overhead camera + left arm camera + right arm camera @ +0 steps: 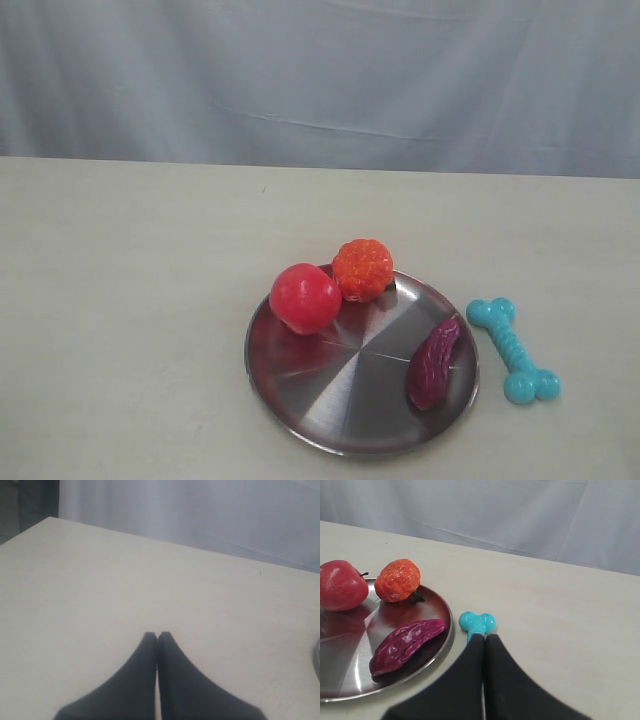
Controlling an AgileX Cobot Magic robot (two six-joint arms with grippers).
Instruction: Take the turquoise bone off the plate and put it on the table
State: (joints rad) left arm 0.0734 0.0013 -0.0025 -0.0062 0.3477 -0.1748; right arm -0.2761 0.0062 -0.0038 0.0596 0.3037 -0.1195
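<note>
The turquoise bone (513,350) lies flat on the cream table (120,300), just right of the steel plate (340,395) and not touching its rim. Neither gripper shows in the exterior view. In the right wrist view my right gripper (485,636) is shut with nothing between its fingers. One knobbed end of the bone (477,622) pokes out past its tips, and the rest of the shaft is hidden behind the fingers. The plate (345,650) sits beside it. My left gripper (157,634) is shut over the bare table (100,580).
On the plate sit a red apple (305,298), an orange bumpy ball (362,269) and a dark purple oblong piece (433,362). A pale grey curtain (320,70) closes off the table's far edge. The plate's rim (317,660) just shows in the left wrist view.
</note>
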